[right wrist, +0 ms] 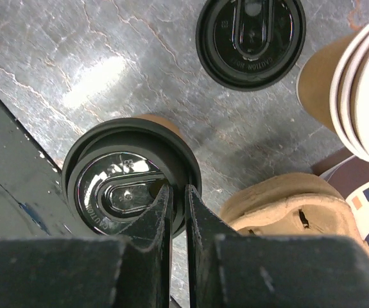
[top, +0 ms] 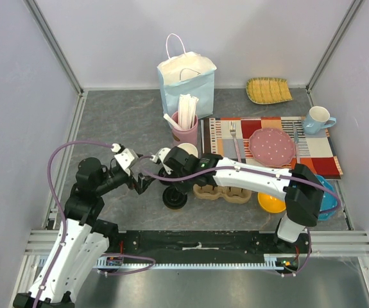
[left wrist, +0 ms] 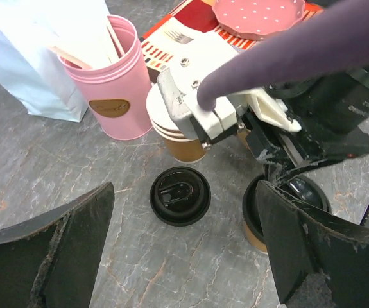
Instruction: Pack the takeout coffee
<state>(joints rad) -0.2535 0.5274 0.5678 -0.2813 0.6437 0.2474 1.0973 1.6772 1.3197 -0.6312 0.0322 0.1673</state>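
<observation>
Takeout coffee (right wrist: 117,186) stands upright on the worktop (top: 120,122) right below the right pincer (right wrist: 178,192), which pinches its lid rim; left pincer (left wrist: 184,215) hangs spread wide just beside, empty.

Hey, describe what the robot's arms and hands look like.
The left arm and right arm have white links, black joints and a purple cable each. The left hand and right hand have black fingers, scuffed pale at the edges.

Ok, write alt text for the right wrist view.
The right claw pinches the lid rim of the takeout coffee, seen from above. A loose black lid lies beyond it; stacked paper cups and a cardboard carrier are at right.
</observation>
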